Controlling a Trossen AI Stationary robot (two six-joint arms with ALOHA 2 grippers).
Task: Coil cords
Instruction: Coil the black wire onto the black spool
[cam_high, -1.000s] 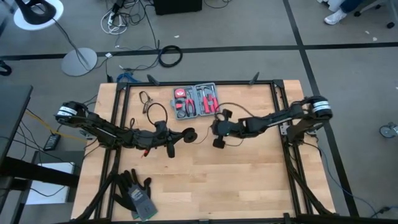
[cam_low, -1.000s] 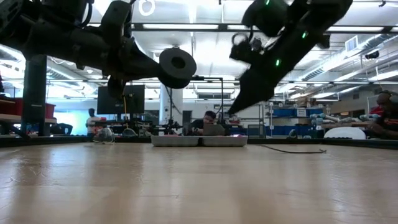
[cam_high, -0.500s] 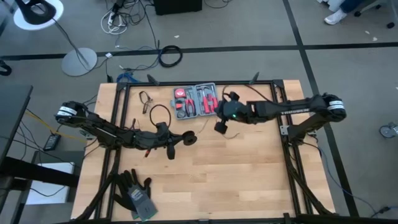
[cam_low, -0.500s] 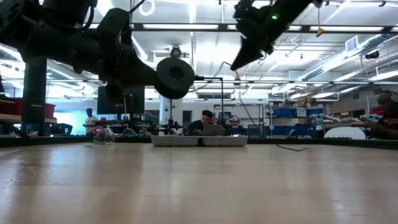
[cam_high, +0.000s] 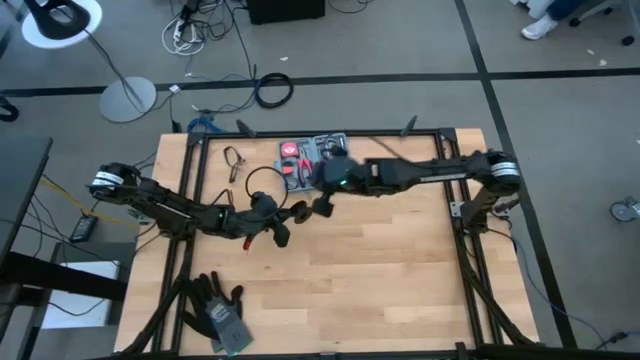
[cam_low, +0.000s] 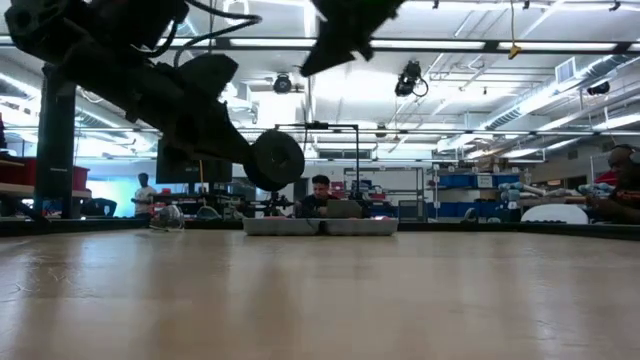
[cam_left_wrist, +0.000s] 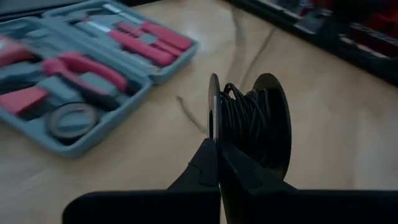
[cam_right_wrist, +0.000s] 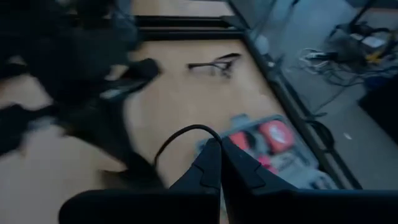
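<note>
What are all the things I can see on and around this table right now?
Spool: one, black, wire wound on it, held above the table's middle by the left gripper.
Wire: one, thin black, looping from the spool toward the right gripper.
Tool kit: one, grey case with red tools, open, at the table's far edge.
Gloves: a dark pile at the near left corner.
Glasses: one pair, far left of the table.
Table: one, light wood, black frame.
Left gripper: shut on the spool's rim.
Right gripper: shut on the wire, raised beside the tool kit.
</note>
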